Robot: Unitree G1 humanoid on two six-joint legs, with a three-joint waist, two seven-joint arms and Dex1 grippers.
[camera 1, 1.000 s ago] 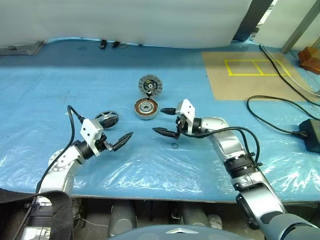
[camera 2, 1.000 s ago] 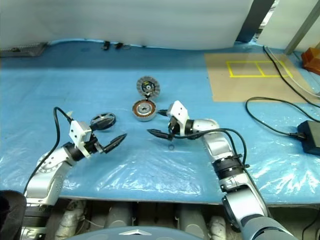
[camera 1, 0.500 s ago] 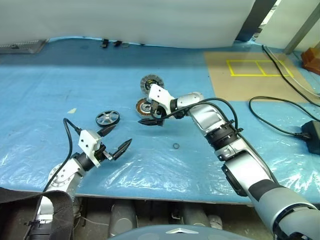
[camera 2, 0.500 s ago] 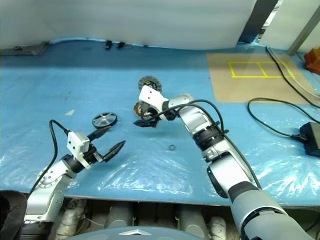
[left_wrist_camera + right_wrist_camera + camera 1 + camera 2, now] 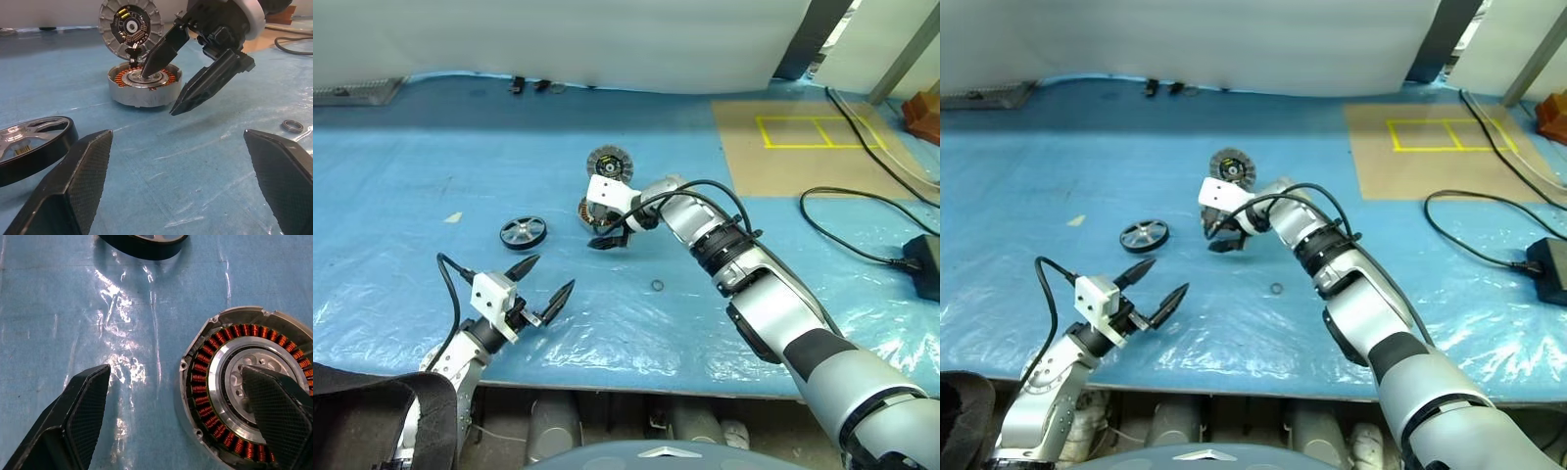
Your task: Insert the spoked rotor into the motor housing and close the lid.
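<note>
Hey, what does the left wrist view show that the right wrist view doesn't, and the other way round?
The left wrist view adds the lid, ribbed face showing, beyond the housing. It also adds a small loose ring on the blue sheet, and the open right claw from outside, with one finger over the housing's centre. The right wrist view adds a look down into the housing, with copper windings around a silver centre. Both share the housing, part of the rotor and the blue sheet.
</note>
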